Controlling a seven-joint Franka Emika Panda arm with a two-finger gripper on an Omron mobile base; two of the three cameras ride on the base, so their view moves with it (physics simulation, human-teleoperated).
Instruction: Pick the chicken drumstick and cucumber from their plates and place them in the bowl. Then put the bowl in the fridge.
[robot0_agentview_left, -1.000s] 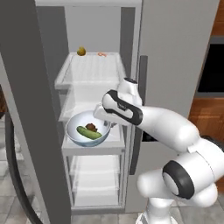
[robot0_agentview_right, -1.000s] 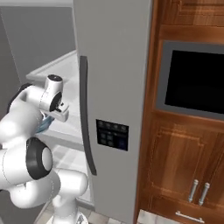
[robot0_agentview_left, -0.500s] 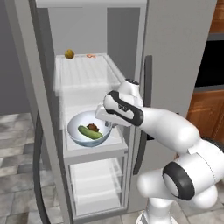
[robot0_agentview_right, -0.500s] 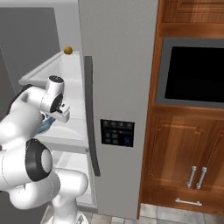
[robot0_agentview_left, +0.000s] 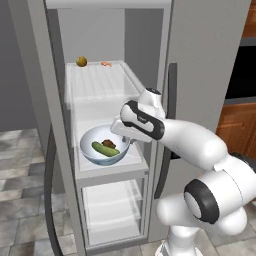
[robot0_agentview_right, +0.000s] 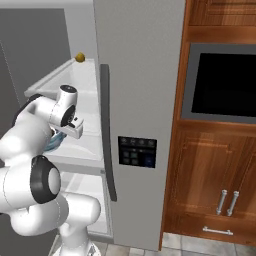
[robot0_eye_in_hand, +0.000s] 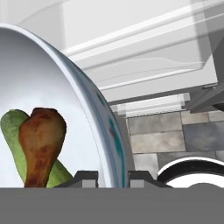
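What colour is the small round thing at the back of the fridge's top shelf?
Yellow-olive; the ball shows best in the left base view.

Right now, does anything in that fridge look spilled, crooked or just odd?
Nothing looks spilled. The bowl sits level at the fridge shelf, gripped at its rim by the gripper, with the cucumber and chicken drumstick inside. A yellow-olive ball lies loose on the shelf above.

Bowl (robot0_agentview_left: 103, 150) at middle fridge (robot0_agentview_left: 210, 45) shelf (robot0_agentview_left: 112, 162); cucumber (robot0_agentview_left: 104, 149) and drumstick (robot0_agentview_left: 109, 144) inside; small ball (robot0_agentview_left: 81, 61) on top shelf behind.
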